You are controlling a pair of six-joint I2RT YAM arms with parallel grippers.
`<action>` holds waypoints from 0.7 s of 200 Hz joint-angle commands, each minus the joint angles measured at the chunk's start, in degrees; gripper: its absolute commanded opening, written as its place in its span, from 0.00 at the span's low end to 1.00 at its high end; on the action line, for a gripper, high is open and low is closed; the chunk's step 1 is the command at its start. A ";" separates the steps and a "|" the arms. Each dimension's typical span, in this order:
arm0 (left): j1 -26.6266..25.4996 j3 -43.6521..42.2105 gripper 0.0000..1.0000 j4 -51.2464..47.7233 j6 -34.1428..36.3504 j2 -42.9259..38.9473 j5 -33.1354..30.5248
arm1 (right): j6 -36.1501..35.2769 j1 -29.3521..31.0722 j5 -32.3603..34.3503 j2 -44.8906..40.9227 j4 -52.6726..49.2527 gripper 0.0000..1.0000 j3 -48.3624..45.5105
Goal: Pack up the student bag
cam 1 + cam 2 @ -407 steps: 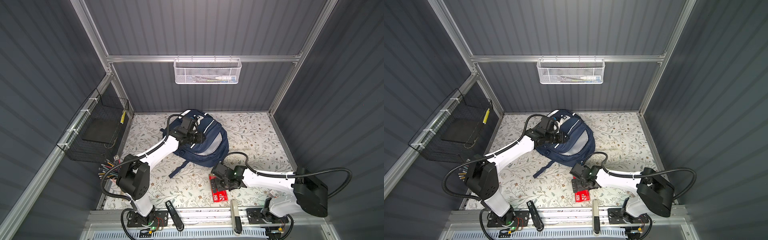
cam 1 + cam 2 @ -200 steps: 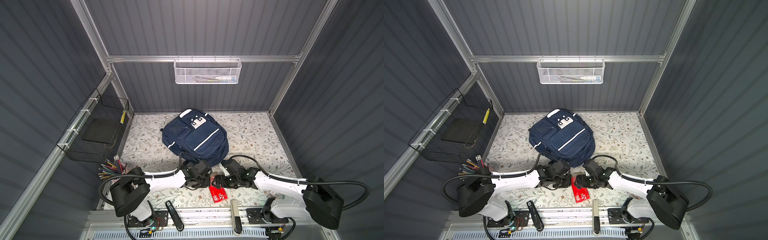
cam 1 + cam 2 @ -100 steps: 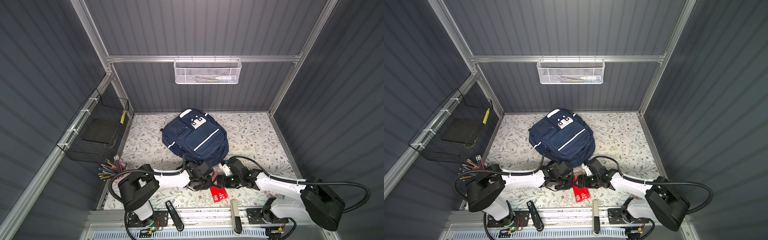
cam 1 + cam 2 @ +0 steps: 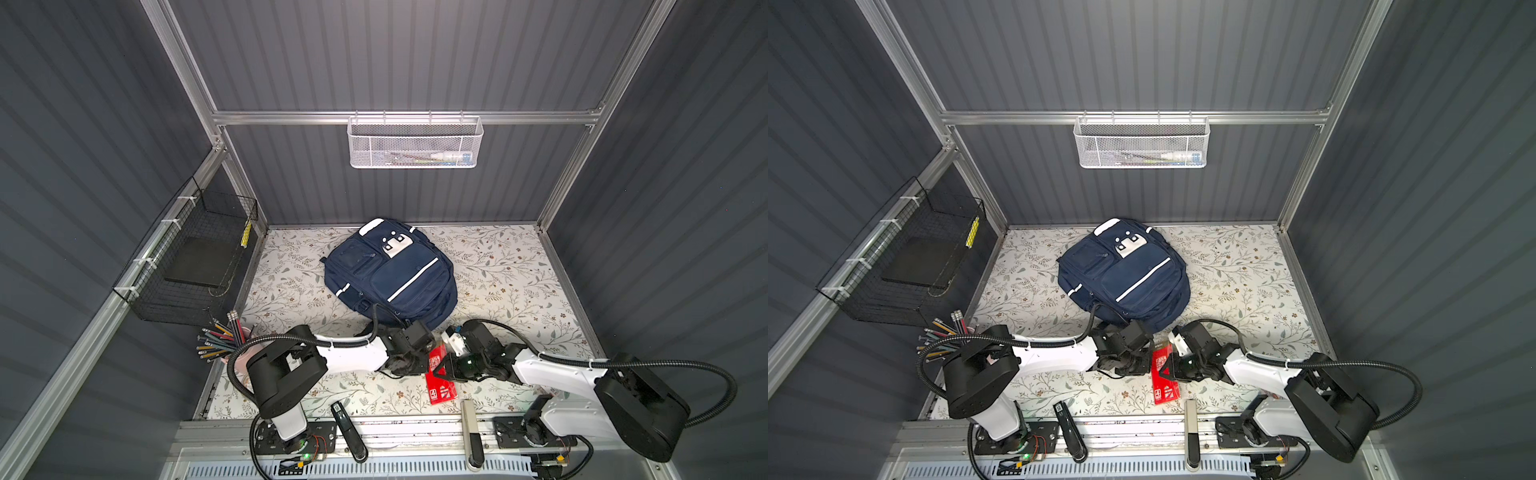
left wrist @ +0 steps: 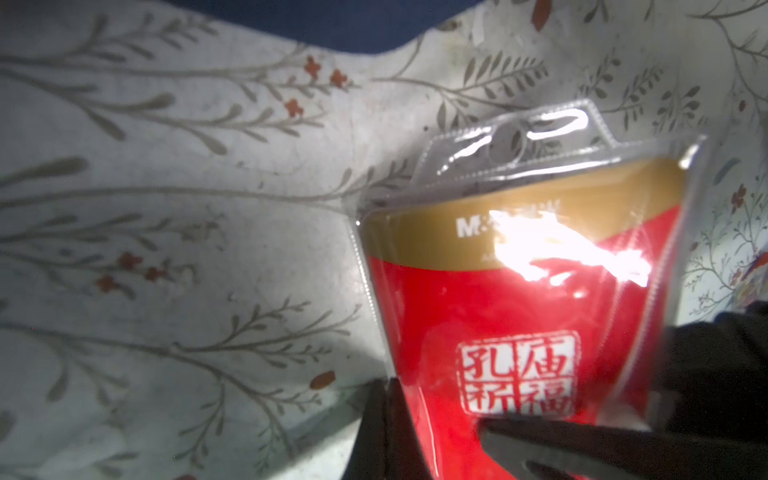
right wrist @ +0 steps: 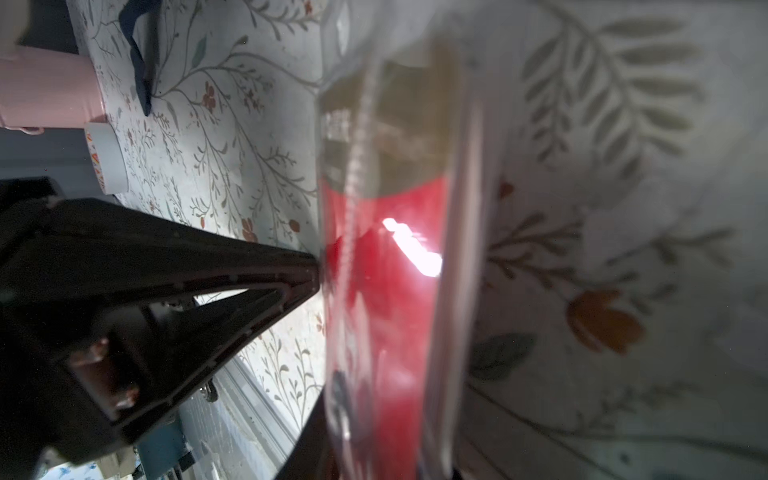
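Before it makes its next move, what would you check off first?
1. Left tool shut, touching the red packet: ok.
2. Right tool gripping the packet: cannot tell; one fingertip touches it, the other is hidden.
3. Student bag open for packing: not ok; no opening shows.
4. Bag lying close behind both tools: ok.

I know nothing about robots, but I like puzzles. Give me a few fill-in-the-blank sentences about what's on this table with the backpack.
1. The student bag is navy blue with a slanted ___ stripe.
2. The left gripper and the right gripper flank a flat packet coloured ___.
3. The pencils stand in a cup coloured ___.
4. The mesh basket hangs on the ___ wall.

Missing words: white; red; pink; back.
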 commanded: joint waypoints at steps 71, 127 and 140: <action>4.03 20.11 0.66 -22.89 28.79 -9.73 -22.86 | -4.10 -11.98 15.79 -23.51 -28.82 0.00 7.20; 9.54 37.34 0.77 -23.19 47.79 8.56 -30.32 | -6.91 -19.72 12.68 -21.57 -27.95 0.00 13.60; 9.74 40.15 0.79 -22.40 50.27 12.41 -30.98 | -6.99 -19.87 11.89 -20.85 -27.05 0.00 13.77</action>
